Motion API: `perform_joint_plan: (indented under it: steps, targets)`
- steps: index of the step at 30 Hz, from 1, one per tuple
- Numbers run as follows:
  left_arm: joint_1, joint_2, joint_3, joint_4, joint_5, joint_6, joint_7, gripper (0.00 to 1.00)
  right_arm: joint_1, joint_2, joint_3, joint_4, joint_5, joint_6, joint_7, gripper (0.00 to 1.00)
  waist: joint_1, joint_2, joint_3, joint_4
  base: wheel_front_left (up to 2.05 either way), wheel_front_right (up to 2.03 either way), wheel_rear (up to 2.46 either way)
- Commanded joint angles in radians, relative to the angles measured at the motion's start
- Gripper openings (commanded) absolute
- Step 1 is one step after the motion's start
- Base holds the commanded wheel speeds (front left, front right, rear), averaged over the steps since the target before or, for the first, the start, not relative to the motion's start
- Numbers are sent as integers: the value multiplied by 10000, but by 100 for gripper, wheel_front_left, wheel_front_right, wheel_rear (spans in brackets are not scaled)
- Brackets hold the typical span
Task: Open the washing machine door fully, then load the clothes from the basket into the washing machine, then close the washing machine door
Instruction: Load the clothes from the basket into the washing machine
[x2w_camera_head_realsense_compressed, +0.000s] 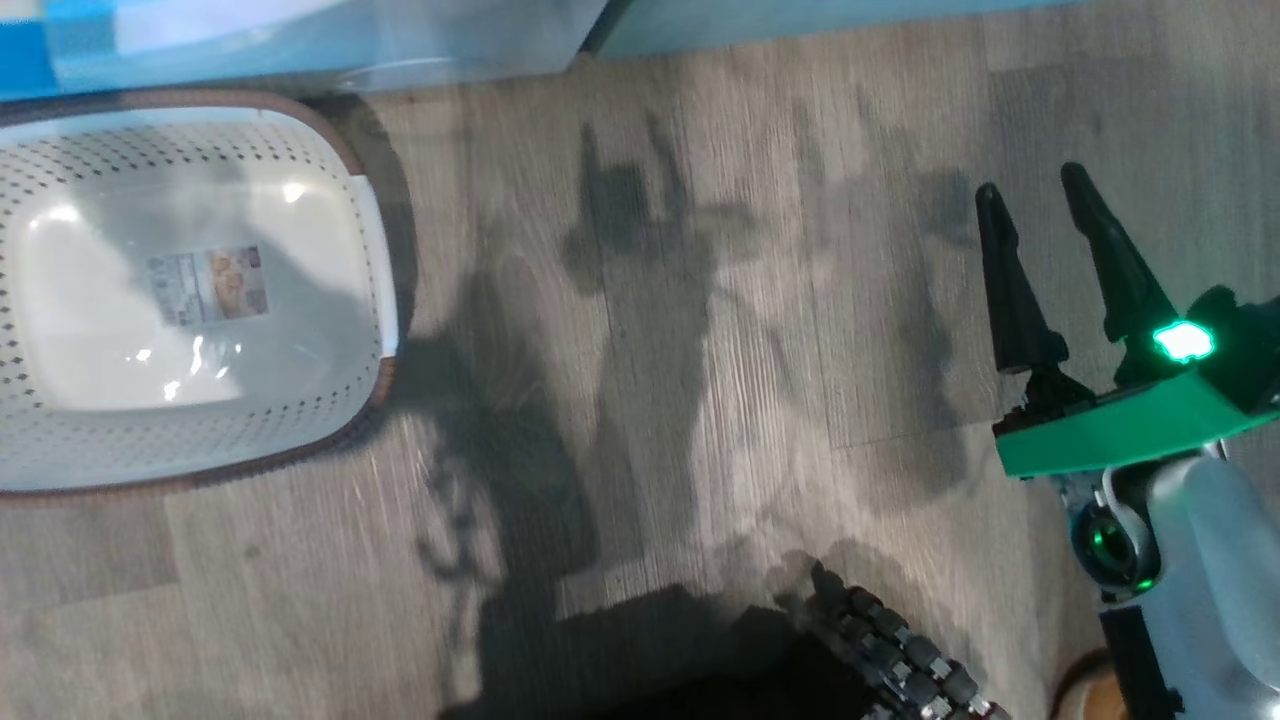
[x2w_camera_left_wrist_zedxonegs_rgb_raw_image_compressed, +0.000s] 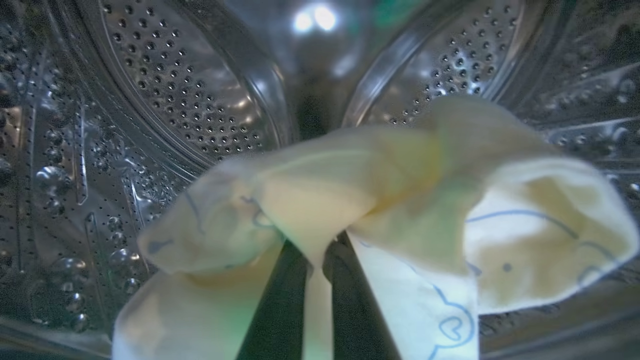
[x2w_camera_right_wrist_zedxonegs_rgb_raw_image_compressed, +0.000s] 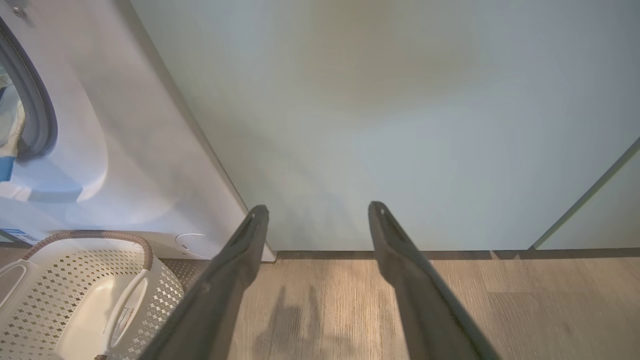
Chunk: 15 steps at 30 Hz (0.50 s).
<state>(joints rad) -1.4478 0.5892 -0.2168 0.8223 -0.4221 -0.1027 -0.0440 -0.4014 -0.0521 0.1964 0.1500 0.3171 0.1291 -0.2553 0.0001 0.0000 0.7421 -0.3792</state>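
Next, release the clothes (x2w_camera_left_wrist_zedxonegs_rgb_raw_image_compressed: 400, 200) from the clenched left gripper (x2w_camera_left_wrist_zedxonegs_rgb_raw_image_compressed: 317, 255), deep inside the washing machine drum (x2w_camera_left_wrist_zedxonegs_rgb_raw_image_compressed: 190, 100); right gripper (x2w_camera_head_realsense_compressed: 1030, 190) spread, empty, well outside.

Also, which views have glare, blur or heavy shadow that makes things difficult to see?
Head view: dark shadows cross the floor, and glare spots shine inside the basket. Left wrist view: the clothes near the lens are blurred, and two bright reflections glare deep in the washing machine. Right wrist view: evenly lit; the open right gripper casts a faint shadow.
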Motion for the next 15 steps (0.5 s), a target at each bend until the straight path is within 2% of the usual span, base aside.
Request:
perform_joint_plan:
  steps: [1,8,12,15]
  targets:
    - [-455,463,149,-196,108,10,-116,0,79,-17,137,-278,96,16,-65,100,-1,0,149,-106,0,0,0]
    - [-1909,272,-80,901,402,31,-1164,0,-26,-1,150,-287,139,16,-65,100,-1,0,602,-219,0,0,0]
    - [-2364,49,-119,1143,473,80,-1824,0,-54,4,152,-302,131,16,-65,100,-1,0,715,-212,0,0,0]
    - [-2685,-89,8,1042,528,274,-2120,0,-129,9,196,-293,127,16,-65,100,-1,0,815,-220,0,0,0]
